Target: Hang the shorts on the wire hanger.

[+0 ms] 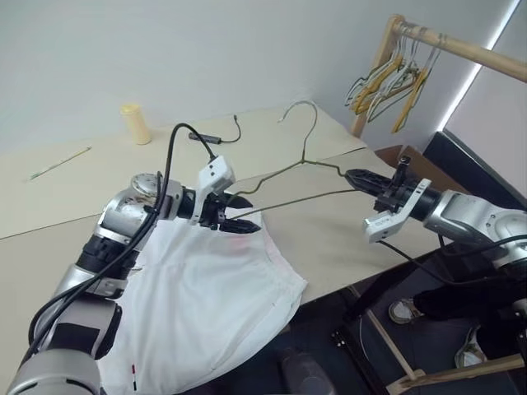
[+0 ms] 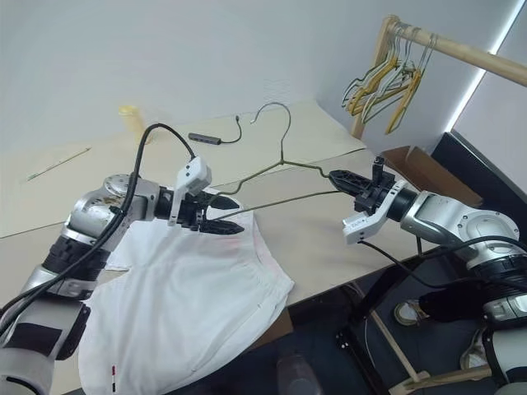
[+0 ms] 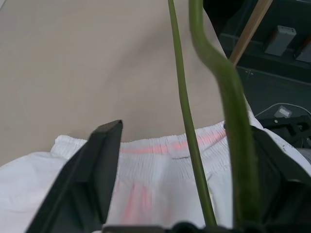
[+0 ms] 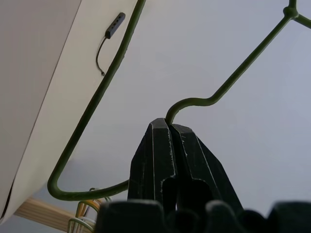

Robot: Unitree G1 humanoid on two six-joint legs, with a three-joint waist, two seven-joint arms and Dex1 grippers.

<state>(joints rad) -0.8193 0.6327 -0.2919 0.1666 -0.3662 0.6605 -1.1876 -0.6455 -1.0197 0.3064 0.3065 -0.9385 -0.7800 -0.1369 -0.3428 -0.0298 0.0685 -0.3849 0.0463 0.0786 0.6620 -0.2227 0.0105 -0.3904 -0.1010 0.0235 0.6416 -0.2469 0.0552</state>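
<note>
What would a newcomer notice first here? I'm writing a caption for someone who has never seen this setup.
First, the wire hanger held up in the air over the table, the right gripper shut on one shoulder of it. Next, the left gripper at the hanger's other end, fingers apart around the wire, just above the waistband of the shorts spread at the table's near edge. Behind, coloured hangers hang from a wooden rail.
</note>
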